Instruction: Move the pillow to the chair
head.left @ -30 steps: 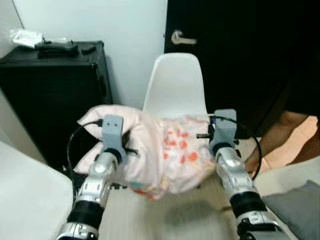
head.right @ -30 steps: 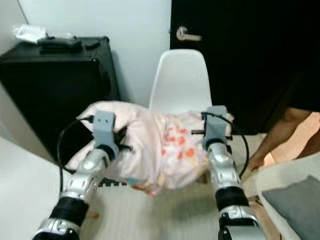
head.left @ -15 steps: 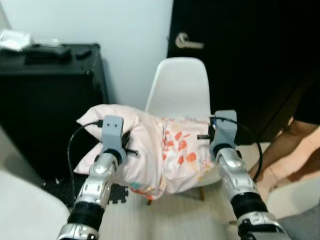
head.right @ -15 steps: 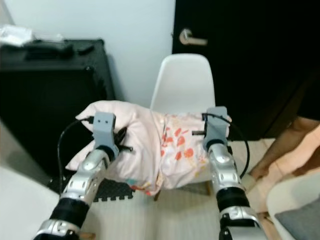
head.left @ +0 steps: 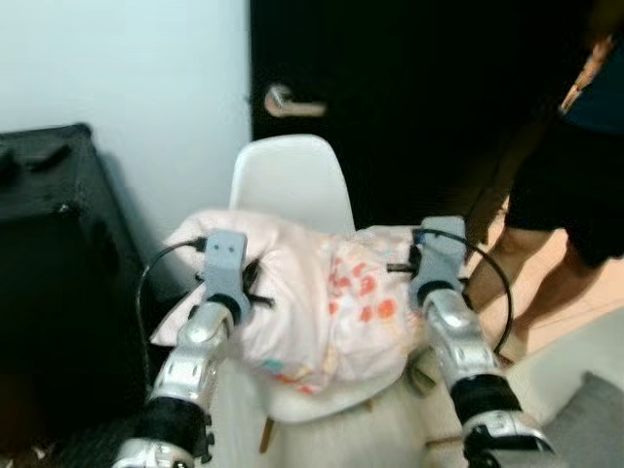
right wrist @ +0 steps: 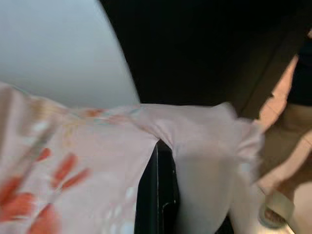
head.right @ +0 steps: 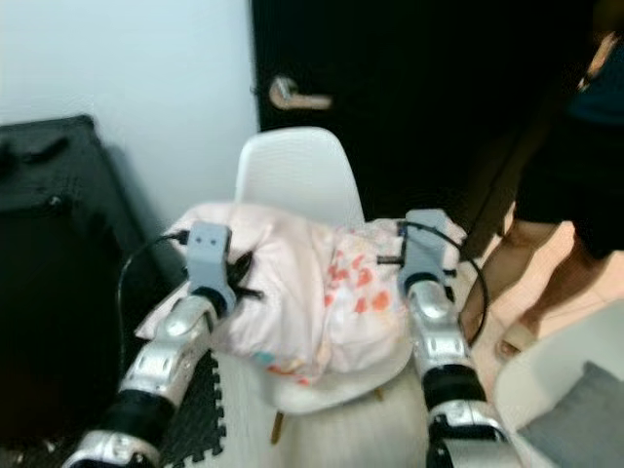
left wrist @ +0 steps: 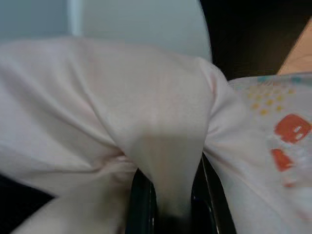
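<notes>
Over the white chair (head.left: pixel 292 185), the soft, light pillow (head.left: pixel 312 292) sags between left gripper (left wrist: pixel 168 214) and right gripper (right wrist: pixel 168 195), each pinching a bunched end of fabric

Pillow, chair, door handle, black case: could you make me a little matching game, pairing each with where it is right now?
Things:
1. pillow
2. chair
3. door handle
4. black case

Places:
A. on the dark door, above the chair's back
B. straight ahead, its seat under the pillow
C. by the wall, on the robot's left
D. pinched at each end by the left gripper and the right gripper

Pairs: 1-D, 2-B, 3-A, 4-C
</notes>
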